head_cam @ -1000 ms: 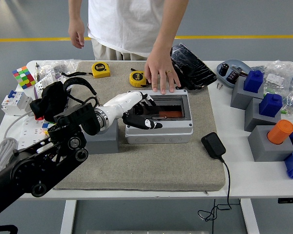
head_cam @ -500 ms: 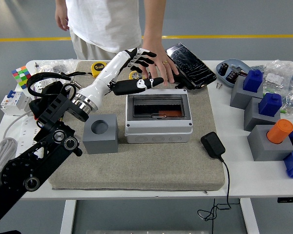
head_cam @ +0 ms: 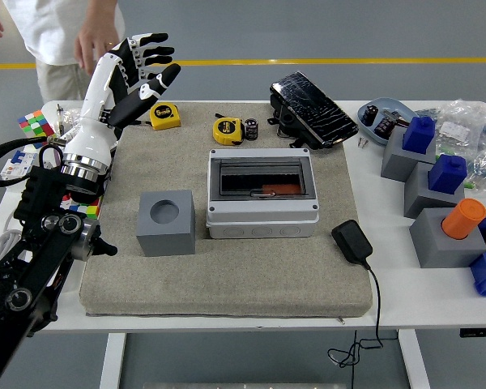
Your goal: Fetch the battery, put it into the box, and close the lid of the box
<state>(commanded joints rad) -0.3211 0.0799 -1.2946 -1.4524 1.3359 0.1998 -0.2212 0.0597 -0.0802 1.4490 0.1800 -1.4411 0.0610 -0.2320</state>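
Left hand [head_cam: 138, 69] raised at far left of worktop [head_cam: 389, 304], fingers spread, holding nothing, just beside a person's hand [head_cam: 97, 44]. Box [head_cam: 263, 193] on grey mat [head_cam: 227, 275], dark lid shut, orange showing through it. Battery [head_cam: 251, 128] lying beyond box, next to a yellow tape measure [head_cam: 228, 130]. Second tape measure [head_cam: 166, 116] marked "5m" near hand. Grey block [head_cam: 166, 223] left of box. No other legible writing.

A grey box [head_cam: 263, 194] with a dark lid, a grey block [head_cam: 166, 223] and yellow tape measures [head_cam: 228, 130] sit on a beige mat [head_cam: 227, 275].
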